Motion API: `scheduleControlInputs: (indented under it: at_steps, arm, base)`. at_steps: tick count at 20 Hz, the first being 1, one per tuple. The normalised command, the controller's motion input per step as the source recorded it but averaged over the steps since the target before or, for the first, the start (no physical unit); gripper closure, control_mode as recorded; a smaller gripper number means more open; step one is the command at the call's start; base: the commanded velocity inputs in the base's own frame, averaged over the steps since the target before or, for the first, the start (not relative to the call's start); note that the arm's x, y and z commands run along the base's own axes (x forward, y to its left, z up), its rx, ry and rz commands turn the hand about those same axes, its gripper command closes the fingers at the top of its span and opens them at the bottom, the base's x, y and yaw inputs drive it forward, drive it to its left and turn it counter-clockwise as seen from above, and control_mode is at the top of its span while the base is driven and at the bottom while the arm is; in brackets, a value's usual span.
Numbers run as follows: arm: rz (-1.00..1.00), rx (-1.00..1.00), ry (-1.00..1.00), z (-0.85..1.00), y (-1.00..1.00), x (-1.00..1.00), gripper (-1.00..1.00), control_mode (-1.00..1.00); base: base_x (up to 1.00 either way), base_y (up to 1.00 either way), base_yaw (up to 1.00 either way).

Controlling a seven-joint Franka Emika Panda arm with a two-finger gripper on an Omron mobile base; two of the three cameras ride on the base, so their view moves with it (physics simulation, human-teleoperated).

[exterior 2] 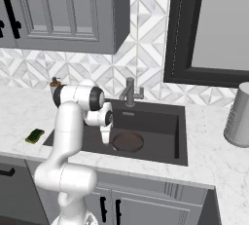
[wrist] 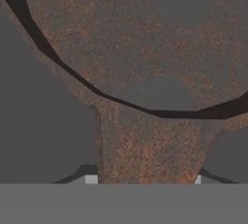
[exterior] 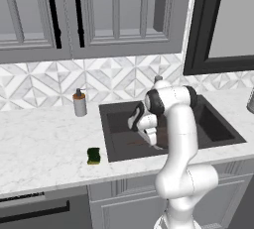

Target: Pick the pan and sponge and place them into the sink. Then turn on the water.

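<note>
The pan [exterior 2: 127,141] lies in the sink [exterior 2: 160,121], its round bowl on the basin floor near the front, and the end effector [exterior 2: 105,136] hangs low inside the basin at the pan's handle side. In the hand view the handle [wrist: 147,155] runs up between the two finger tips into the bowl, but the tips are barely visible, so I cannot tell whether they are clamped on the handle or have let go. The step in hand looks like setting the pan down in the sink, at or near the point of release. The sponge [exterior: 93,155] sits on the bench [exterior: 44,143] to the left of the sink, near its front edge, apart from the arm. No stream runs from the faucet [exterior 2: 130,91]. Next, I judge, the end effector should be free of the handle, lift out of the basin, and swing left over the sponge to pick it up.
</note>
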Motion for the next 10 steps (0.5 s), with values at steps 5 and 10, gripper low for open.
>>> scheduleControlInputs:
  at_steps: [5, 10]
  arm:
    - [-0.06, 0.0, 0.0, -0.49, 0.0, 0.27, 1.0, -1.0]
    - [-0.05, 0.0, 0.0, -0.22, 0.0, 0.2, -1.0, -1.0]
  base:
    - [0.0, 0.0, 0.0]
    - [0.0, 0.0, 0.0]
